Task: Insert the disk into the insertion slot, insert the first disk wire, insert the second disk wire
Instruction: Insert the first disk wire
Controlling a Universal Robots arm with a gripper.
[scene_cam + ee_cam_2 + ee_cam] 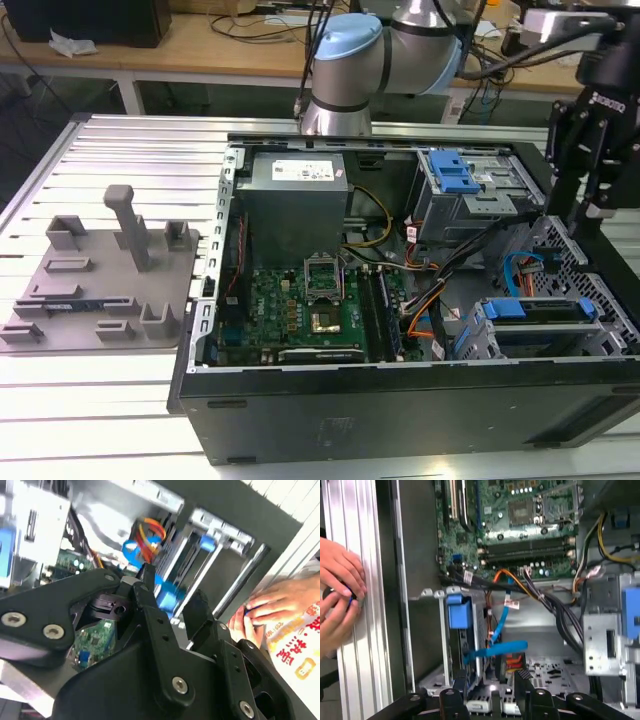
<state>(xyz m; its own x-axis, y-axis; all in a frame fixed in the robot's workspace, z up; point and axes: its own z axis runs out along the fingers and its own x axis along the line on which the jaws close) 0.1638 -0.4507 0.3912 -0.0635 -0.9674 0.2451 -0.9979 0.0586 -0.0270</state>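
Observation:
The disk's bright blue carrier (530,308) lies in the insertion slot (470,340), a grey metal bay at the case's corner nearest the exterior view's right. In the first wrist view the carrier's blue end (459,612) sits in the bay's frame (442,645). A loose blue flat wire (495,650) curls beside it, also seen as the blue wire (515,270) in the exterior view. My gripper (590,212) hangs above the case's right wall, apart from the bay. Its black fingers (522,680) stand open around nothing; the gripper (172,602) points down at the wall.
A taller grey cage with a blue latch (460,180) stands behind the bay. Orange and black wire bundles (520,585) cross toward the motherboard (300,300). A person's hands (340,595) rest on the ribbed table beside the case. A grey fixture plate (100,280) lies at the exterior view's left.

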